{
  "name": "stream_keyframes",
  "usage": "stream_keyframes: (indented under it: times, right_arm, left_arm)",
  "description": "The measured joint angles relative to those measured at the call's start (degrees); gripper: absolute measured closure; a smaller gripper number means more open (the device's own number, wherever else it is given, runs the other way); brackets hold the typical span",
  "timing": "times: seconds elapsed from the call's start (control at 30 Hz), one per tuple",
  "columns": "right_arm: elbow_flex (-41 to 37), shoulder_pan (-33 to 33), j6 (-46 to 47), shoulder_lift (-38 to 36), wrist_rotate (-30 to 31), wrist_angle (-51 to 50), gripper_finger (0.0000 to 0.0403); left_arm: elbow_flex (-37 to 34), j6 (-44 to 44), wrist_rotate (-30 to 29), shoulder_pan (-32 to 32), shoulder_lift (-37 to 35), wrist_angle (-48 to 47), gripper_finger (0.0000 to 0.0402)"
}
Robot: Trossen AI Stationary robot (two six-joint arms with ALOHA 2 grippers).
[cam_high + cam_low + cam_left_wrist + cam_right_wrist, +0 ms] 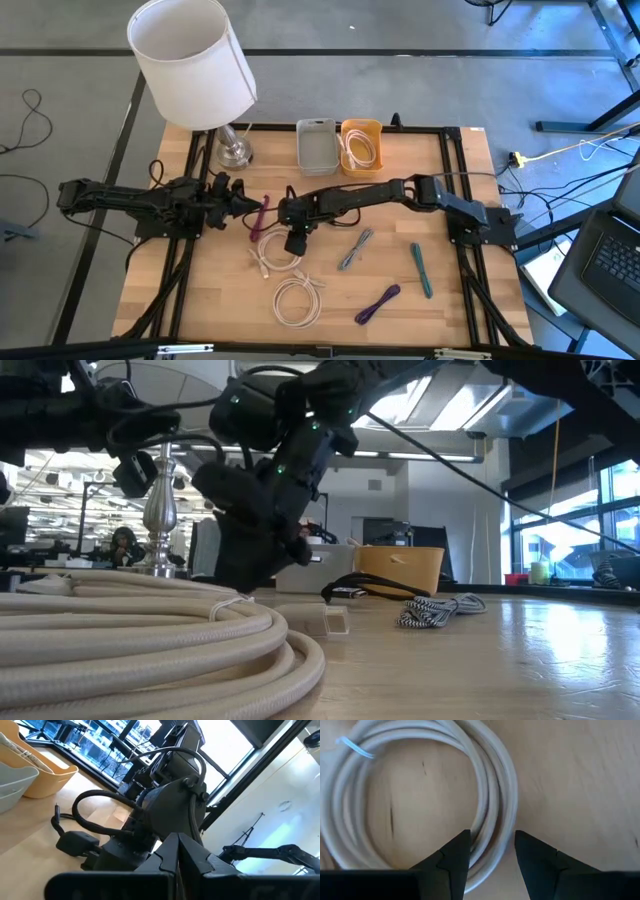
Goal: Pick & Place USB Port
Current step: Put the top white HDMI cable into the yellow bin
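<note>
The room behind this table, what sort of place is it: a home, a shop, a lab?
Most likely an office-style lab or workshop. Desks and screens stand under a ceiling of strip lights, tall windows line one side, and an open laptop with loose floor cables sits beside the wooden table.

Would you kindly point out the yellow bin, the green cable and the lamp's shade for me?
yellow bin (374, 129): high view, on its right rim.
green cable (421, 270): high view, on the middle of the bundle.
lamp's shade (190, 60): high view, on its white side wall.
</note>
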Motion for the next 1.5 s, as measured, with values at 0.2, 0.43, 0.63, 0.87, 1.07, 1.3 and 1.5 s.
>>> stream_keyframes:
  times: [0.2,0.43,0.63,0.87,1.07,1.3,1.5]
  right_arm:
    - [0.07,-0.12,1.53,0.35,0.48,-0.21,0.0278]
    - [0.17,-0.33,2.99,0.27,0.5,-1.09,0.0389]
    - [3.01,0.19,0.93,-2.61,7.46,-12.52,0.0393]
    - [13.77,2.49,1.98,-10.87,17.03,-32.54,0.0393]
    - [18.04,5.77,11.72,-15.71,32.2,-57.62,0.0393]
    - [-3.94,-0.62,15.87,-26.74,34.35,-53.01,0.0393]
    - [-23.81,-9.34,20.74,-42.47,36.77,-36.9,0.0394]
  left_arm:
    - [0.0,0.0,0.0,0.0,0.0,-1.18,0.0398]
    - [0.0,0.0,0.02,0.0,0.0,-2.54,0.0398]
    - [0.0,0.0,0.53,0.0,0.0,-2.99,0.0398]
    - [0.0,0.0,1.03,0.0,-0.07,-4.38,0.0398]
    - [0.0,0.0,1.04,0.0,-0.07,-4.94,0.0398]
    - [0.0,0.23,1.01,0.0,-0.11,-5.93,0.0398]
    - [0.0,2.38,0.06,0.0,-0.07,-6.02,0.0398]
